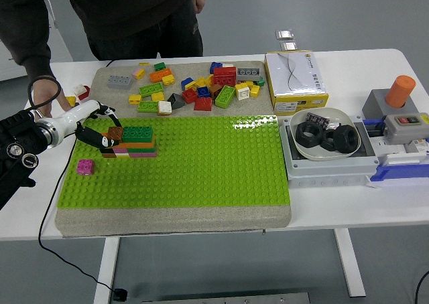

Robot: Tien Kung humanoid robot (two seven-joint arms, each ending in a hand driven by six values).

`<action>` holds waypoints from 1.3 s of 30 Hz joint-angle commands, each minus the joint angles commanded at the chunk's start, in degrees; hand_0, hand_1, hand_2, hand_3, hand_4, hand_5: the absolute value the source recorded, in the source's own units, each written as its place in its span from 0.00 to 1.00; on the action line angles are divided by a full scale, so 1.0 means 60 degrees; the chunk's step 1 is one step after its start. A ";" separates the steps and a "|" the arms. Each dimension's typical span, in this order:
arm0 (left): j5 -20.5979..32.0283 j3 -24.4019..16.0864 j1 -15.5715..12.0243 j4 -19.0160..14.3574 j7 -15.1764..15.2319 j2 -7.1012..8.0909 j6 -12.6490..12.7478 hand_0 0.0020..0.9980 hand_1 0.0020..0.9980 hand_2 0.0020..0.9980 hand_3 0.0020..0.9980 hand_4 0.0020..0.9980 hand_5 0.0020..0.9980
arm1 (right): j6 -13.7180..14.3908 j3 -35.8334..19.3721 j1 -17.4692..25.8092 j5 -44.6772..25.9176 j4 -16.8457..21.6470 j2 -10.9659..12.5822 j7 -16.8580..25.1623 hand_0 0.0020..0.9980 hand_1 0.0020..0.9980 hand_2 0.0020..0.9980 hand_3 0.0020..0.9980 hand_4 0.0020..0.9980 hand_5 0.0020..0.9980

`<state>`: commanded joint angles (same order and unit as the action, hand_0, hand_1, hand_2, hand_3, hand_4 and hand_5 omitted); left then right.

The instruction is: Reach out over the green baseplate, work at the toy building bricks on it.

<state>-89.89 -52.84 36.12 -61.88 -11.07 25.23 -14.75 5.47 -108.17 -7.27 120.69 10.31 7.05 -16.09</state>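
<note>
The green baseplate [201, 163] lies on a grey mat in the middle of the table. A small stack of bricks [132, 143] stands at its far left: green on top, orange, pink and purple layers below, and a brown brick [115, 134] at its left end. My left hand [99, 126], white with black fingers, reaches in from the left. Its fingers are spread, one above the stack's left end and the thumb touching the brown brick's left side. A single pink brick [85, 166] sits on the baseplate in front of the hand. The right arm is out of view.
A pile of loose bricks [194, 86] lies on the mat behind the baseplate. A person stands at the far side with a hand [45, 93] on the table beside my wrist. A yellow box [295, 80], a bowl of black rings [328, 138] and a grey switch box [399, 116] stand at the right.
</note>
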 joint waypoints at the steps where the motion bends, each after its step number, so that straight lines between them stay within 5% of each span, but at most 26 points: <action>1: -0.0001 0.0002 -0.0004 0.0007 0.0000 -0.0003 -0.0004 0.94 0.95 0.93 0.53 0.53 0.00 | 0.0000 0.0002 0.0001 -0.0002 0.0000 0.0001 0.0000 0.68 0.65 0.62 0.74 0.91 1.00; 39: -0.0091 0.0002 -0.0024 0.0063 0.0086 -0.0087 0.0061 0.93 0.95 0.94 0.56 0.52 0.00 | 0.0006 -0.0086 0.0061 0.0096 0.0000 -0.0015 -0.0006 0.68 0.65 0.61 0.73 0.91 1.00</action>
<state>-90.43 -52.83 35.97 -61.50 -10.55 24.71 -14.38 5.50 -108.69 -6.90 121.27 10.31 6.96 -16.13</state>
